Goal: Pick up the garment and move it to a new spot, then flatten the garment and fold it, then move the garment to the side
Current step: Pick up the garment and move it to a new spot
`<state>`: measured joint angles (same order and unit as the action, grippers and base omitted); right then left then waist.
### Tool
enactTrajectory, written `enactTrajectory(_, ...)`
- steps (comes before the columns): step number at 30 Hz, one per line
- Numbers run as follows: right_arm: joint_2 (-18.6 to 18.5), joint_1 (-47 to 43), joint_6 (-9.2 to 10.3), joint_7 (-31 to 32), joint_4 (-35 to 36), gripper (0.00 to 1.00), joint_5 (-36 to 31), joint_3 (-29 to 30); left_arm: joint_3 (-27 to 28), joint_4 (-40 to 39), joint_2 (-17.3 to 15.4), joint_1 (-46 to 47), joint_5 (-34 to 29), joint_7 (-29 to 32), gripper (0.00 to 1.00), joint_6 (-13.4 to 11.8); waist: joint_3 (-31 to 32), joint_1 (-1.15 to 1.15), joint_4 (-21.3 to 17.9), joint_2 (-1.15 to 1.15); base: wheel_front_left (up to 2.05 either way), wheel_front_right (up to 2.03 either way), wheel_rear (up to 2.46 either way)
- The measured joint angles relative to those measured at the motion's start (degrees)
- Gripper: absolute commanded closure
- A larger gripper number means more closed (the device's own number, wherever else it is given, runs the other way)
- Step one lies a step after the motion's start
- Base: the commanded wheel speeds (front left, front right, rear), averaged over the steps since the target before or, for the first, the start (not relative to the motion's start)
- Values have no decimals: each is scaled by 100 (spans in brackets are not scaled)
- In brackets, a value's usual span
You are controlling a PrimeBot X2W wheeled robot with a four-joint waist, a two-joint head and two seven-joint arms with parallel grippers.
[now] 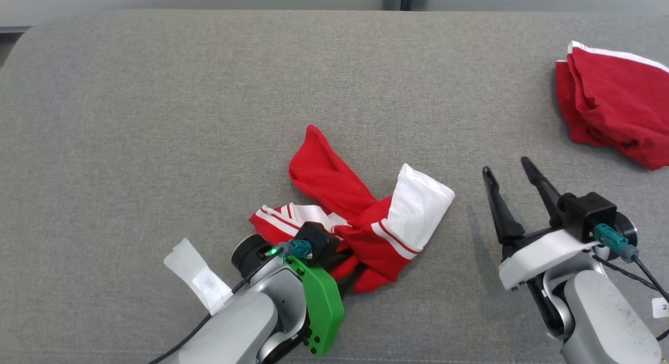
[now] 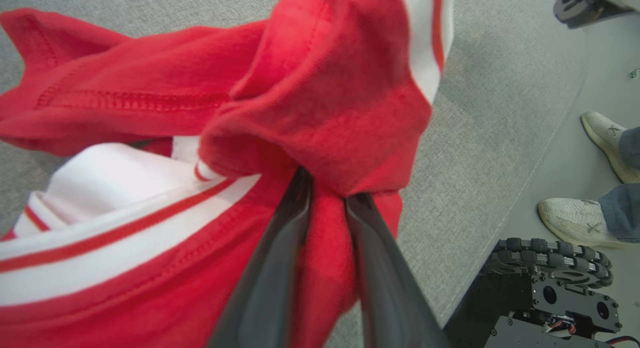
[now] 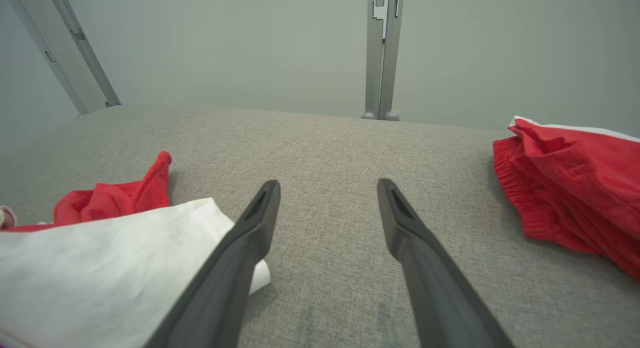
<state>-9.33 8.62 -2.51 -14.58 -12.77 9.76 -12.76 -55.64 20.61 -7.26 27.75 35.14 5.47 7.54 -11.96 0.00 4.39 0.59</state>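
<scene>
The garment [image 1: 355,217], red with white panels and red-and-white stripes, lies crumpled near the front middle of the grey padded surface [image 1: 209,118]. My left gripper [image 1: 351,267] reaches into its near edge from the lower left, fingertips buried in cloth. In the left wrist view my left gripper [image 2: 327,188] is shut on a bunched red fold of the garment [image 2: 320,103], and cloth fills the narrow gap between the jaws. To the garment's right, my right gripper [image 1: 506,166] stands open above bare surface. In its own view my right gripper [image 3: 328,185] holds nothing, with the garment's white panel [image 3: 110,258] at its left.
A second red garment [image 1: 616,107] with a white edge lies bunched at the far right, also in the right wrist view [image 3: 575,188]. A white paper strip [image 1: 196,275] lies left of my left arm. A person's shoes [image 2: 575,215] and the robot base [image 2: 550,258] are beyond the surface's front edge.
</scene>
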Motion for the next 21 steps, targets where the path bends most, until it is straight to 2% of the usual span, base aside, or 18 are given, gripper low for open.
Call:
enactTrajectory(1,-1,0,-114,0,-82,0,109,-37,5,13,-10,-24,0,-9,13,0,27,0,34,0,0,0,0)
enactTrajectory(2,-15,-3,-237,0,-177,0,148,-98,18,33,-21,-42,1,-43,0,0,49,0,73,0,0,0,0)
enactTrajectory(3,-22,-15,-357,0,-264,0,194,-154,43,44,-21,-69,15,-57,0,0,69,0,121,0,0,0,0)
enactTrajectory(6,-41,-87,-463,144,-468,0,369,-374,123,86,-38,-140,80,-108,0,0,134,0,272,0,0,0,0)
enactTrajectory(12,-312,-68,-470,467,-719,0,318,-809,327,57,-73,-421,331,-236,0,-2,288,0,556,0,0,0,0)
enactTrajectory(21,-617,530,-470,980,-1087,0,400,-914,523,-165,-86,-564,525,-311,0,-59,359,0,912,0,0,0,0)
